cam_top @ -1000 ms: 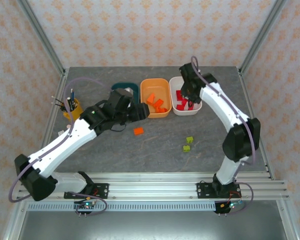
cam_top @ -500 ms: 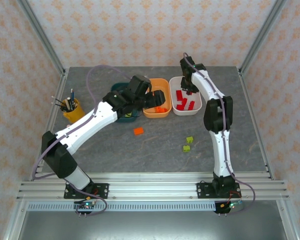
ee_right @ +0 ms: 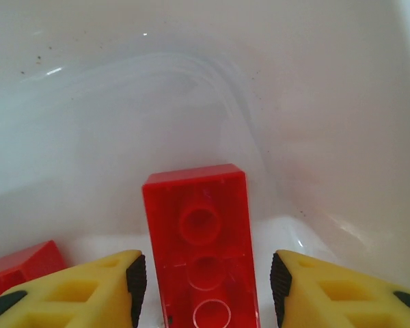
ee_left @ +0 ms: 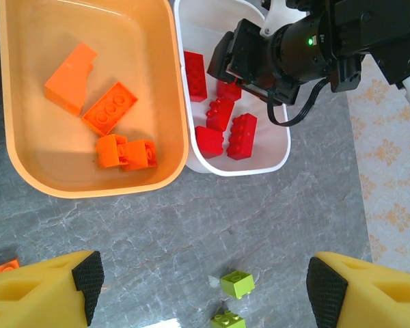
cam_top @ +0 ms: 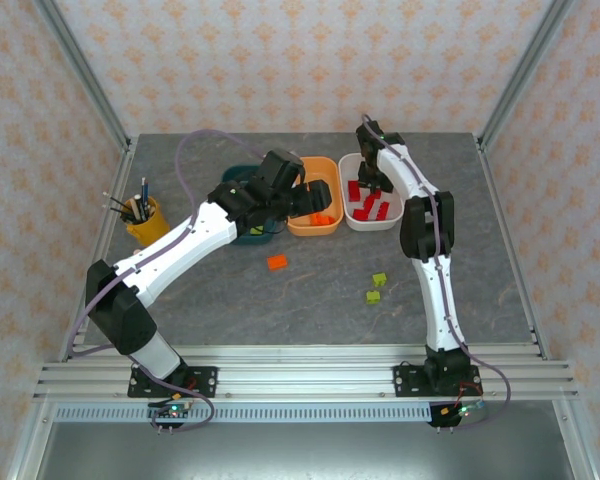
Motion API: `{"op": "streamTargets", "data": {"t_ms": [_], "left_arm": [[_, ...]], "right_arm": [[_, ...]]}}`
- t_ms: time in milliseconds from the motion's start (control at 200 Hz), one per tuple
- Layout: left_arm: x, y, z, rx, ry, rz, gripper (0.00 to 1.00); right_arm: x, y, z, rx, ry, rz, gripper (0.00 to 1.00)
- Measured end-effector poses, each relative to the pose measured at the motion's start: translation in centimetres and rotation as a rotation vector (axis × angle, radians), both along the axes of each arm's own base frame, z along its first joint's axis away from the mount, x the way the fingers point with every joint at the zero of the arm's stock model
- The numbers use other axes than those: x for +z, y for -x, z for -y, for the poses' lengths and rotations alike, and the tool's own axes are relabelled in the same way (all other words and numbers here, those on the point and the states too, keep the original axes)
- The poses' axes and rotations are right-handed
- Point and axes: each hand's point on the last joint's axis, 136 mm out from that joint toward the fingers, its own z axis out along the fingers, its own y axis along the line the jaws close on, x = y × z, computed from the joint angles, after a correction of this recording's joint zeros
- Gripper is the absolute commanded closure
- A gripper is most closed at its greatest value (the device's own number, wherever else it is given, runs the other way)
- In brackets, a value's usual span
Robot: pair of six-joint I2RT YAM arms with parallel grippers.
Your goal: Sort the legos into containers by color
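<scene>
Nearest, on bare table: two lime bricks, close together but apart, right of centre. A little farther and to the left: one loose orange brick, well clear of any tub.

Left gripper: hangs above the near rim of the orange tub, fingers spread wide, grips nothing. Below it in the wrist view: four orange bricks on the tub floor, two of them touching.

Teal tub: sits left of the orange tub, mostly hidden under the left arm; contents cannot be told.

White tub: stands right of the orange tub, rims touching or nearly so. Holds several red bricks.

Right gripper: reaches down inside the white tub, low over the floor. Straddles one oblong red brick lying studs-down, fingers parted a little wider than the brick, a sliver of white showing along its right side; not clamped on it.

Far left of table: yellow cup with pens.
</scene>
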Motion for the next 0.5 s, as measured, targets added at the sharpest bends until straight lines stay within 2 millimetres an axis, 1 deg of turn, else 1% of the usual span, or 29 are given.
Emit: {"op": "streamTargets", "data": {"t_ms": [90, 130, 195, 250, 335, 385, 415, 455, 470, 495], "left_arm": [[-0.1, 0.1, 0.0, -0.002, 0.0, -0.004, 0.19], [-0.1, 0.2, 0.0, -0.004, 0.0, -0.007, 0.19], [-0.2, 0.3, 0.2, -0.012, 0.001, -0.015, 0.19], [-0.5, 0.6, 0.4, -0.024, -0.001, -0.027, 0.2], [-1.5, 1.2, 1.1, -0.047, -0.015, -0.055, 0.2], [-2.6, 1.8, 2.0, -0.07, -0.03, -0.082, 0.21], [-3.4, 2.2, 2.6, -0.086, -0.04, -0.103, 0.21], [-4.6, 2.8, 3.3, -0.103, -0.055, -0.133, 0.21], [-5.0, 3.1, 3.6, -0.111, -0.061, -0.143, 0.21], [-5.8, 3.5, 4.2, -0.119, -0.071, -0.164, 0.21]], "right_arm": [[0.5, 0.1, -0.2, 0.005, -0.006, 0.001, 0.42], [1.1, 0.2, -0.3, 0.005, -0.01, 0.01, 0.41], [2.9, 0.9, -0.4, 0.001, -0.016, 0.028, 0.41], [5.3, 1.8, -0.4, -0.01, -0.028, 0.056, 0.41], [10.1, 4.2, -0.2, -0.03, -0.055, 0.118, 0.41], [13.1, 6.1, -0.2, -0.04, -0.077, 0.166, 0.41], [14.9, 7.5, -0.2, -0.046, -0.09, 0.193, 0.41], [16.8, 9.2, -0.2, -0.052, -0.109, 0.224, 0.41], [17.6, 10.2, -0.2, -0.055, -0.117, 0.235, 0.4], [18.4, 11.3, -0.3, -0.056, -0.128, 0.248, 0.4]]}}
